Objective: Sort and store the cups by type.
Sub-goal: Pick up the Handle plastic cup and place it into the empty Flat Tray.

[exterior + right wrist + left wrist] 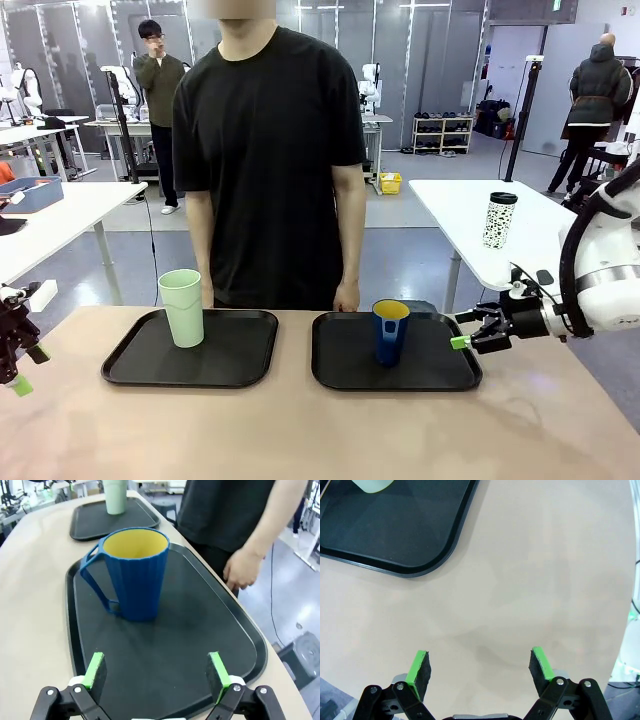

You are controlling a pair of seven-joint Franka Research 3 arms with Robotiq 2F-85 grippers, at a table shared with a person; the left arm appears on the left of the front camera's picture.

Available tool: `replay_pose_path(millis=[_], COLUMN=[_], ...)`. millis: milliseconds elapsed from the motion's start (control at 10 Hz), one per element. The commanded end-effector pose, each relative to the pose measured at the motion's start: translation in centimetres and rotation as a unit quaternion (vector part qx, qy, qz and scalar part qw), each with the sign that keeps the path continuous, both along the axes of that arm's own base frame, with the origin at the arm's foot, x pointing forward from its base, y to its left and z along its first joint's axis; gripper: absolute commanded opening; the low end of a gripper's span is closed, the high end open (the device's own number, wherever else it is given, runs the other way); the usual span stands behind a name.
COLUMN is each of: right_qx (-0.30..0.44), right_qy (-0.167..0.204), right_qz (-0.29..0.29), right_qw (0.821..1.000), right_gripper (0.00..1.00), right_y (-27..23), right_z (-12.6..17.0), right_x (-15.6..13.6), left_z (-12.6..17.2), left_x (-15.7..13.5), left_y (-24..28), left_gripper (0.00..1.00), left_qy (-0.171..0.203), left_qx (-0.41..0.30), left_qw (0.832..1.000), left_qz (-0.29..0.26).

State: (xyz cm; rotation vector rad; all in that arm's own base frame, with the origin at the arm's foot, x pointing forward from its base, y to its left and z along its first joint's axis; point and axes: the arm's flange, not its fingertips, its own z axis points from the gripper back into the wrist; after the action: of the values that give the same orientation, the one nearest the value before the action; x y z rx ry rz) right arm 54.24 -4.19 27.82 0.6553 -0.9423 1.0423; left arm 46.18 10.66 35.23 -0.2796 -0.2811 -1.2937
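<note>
A tall pale green tumbler [181, 308] stands upright on the left black tray [240, 365]. On the right black tray [345, 370] stands a dark blue cup [390, 331] with a yellow inside and a handle. My right gripper [470, 330] hovers open at that tray's right edge, a short way from the cup. In the right wrist view the blue cup [135, 575] sits ahead of the open right gripper [157, 672], apart from it. My left gripper [30, 368] hangs open at the table's left edge. In its wrist view the left gripper [480, 667] is over bare table.
A person stands at the far side, one hand [242, 570] beside the right tray's far edge. A white speckled tumbler [500, 220] sits on another table behind. Bare tabletop [320, 430] lies in front of both trays.
</note>
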Motion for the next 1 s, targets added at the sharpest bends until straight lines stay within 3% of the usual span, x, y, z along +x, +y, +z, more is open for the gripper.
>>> replay_pose_path(millis=[0,100,900], right_qx=[-0.024,0.000,0.000], right_qy=[0.019,0.000,0.000], right_qz=[0.000,0.000,0.000], right_qw=[1.000,1.000,1.000], right_gripper=[1.00,1.00,1.00], right_y=[1.3,0.0,0.0], right_z=[0.9,0.0,0.0], right_x=[-0.9,0.0,0.0], left_z=[0.0,0.0,0.0], left_x=[0.1,0.1,0.1], left_y=[0.1,0.1,0.1], left_gripper=[1.00,1.00,1.00], left_qy=[-0.010,-0.010,-0.010], left_qx=[-0.005,-0.005,-0.005], left_qw=[1.000,1.000,1.000], left_qz=[-0.005,-0.005,-0.005])
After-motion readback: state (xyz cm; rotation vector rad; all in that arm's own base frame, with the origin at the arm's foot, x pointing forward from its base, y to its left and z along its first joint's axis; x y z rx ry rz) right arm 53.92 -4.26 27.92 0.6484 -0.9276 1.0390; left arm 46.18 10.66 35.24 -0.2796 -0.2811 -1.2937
